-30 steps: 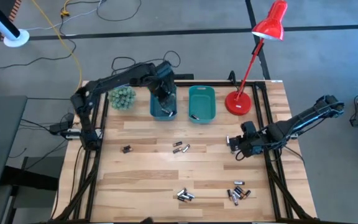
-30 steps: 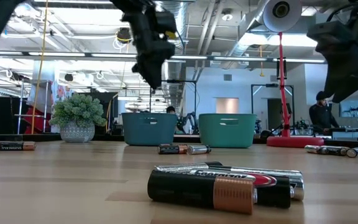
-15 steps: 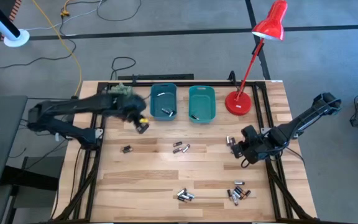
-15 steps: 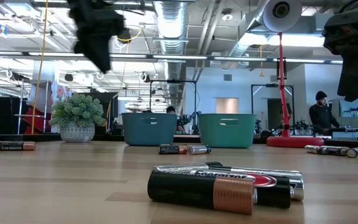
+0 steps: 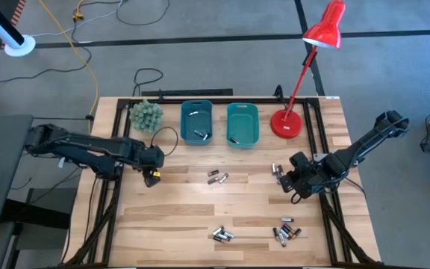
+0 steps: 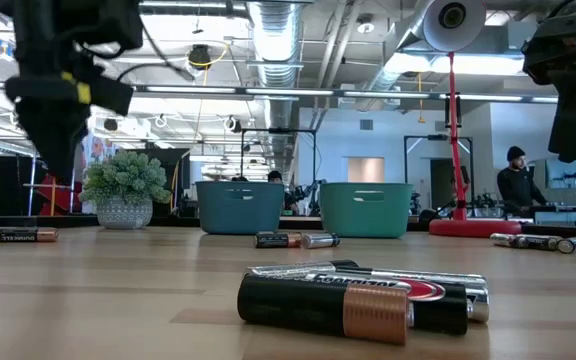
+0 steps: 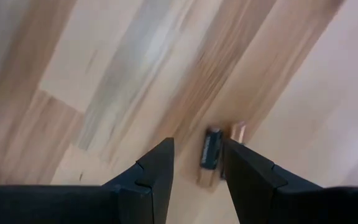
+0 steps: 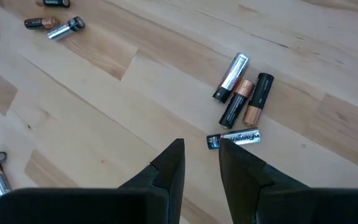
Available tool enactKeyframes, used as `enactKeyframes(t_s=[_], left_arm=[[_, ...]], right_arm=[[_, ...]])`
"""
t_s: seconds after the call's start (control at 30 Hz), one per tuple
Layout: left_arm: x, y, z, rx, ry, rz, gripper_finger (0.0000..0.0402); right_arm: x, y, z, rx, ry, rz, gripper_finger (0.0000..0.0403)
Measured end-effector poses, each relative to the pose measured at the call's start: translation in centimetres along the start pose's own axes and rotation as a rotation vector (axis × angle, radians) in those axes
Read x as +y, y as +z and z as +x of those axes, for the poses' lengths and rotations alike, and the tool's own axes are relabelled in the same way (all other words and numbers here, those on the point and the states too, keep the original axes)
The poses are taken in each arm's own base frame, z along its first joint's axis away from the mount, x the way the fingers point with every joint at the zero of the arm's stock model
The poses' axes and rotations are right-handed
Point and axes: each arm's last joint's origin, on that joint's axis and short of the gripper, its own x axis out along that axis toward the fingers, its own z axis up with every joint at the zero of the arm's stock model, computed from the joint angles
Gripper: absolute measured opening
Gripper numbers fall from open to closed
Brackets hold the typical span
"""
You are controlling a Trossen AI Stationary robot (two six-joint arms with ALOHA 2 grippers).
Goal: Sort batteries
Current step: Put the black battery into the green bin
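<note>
hovering over a pair of batteries, the left hand gapes.

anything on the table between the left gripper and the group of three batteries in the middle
No. In the high view, only bare wood lies between the left gripper and the middle group of three batteries. Two batteries sit right under that gripper.

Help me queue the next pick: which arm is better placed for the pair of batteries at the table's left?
Left. The left gripper hovers right over that pair, fingers open around it, while the right gripper waits across the table by another battery cluster.
</note>
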Motion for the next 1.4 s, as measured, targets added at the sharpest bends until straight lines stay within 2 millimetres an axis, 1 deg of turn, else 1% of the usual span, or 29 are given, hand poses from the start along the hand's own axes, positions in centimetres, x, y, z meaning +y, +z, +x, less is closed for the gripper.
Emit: enactKeyframes(t_s=[0.33, 0.63, 0.97, 1.23, 1.4], left_arm=[[0.3, -1.5, 2.6, 0.048, -0.032, 0.015, 0.0132], [0.6, -2.3, 3.9, 0.059, -0.038, 0.034, 0.0132], [0.5, -2.4, 4.2, 0.044, -0.052, 0.106, 0.0132], [0.7, -2.4, 4.3, 0.032, -0.001, 0.077, 0.0132], [0.7, -2.4, 4.3, 0.029, -0.006, 0.067, 0.0132]], right_arm=[[0.0, -0.2, -0.1, 0.004, 0.005, -0.010, 0.0118], [0.0, -0.2, -0.1, 0.003, 0.005, -0.008, 0.0118], [0.0, -0.2, -0.1, 0.003, 0.005, 0.009, 0.0118], [0.0, -0.2, -0.1, 0.003, 0.005, 0.012, 0.0118], [0.0, -0.2, -0.1, 0.003, 0.007, 0.021, 0.0118]])
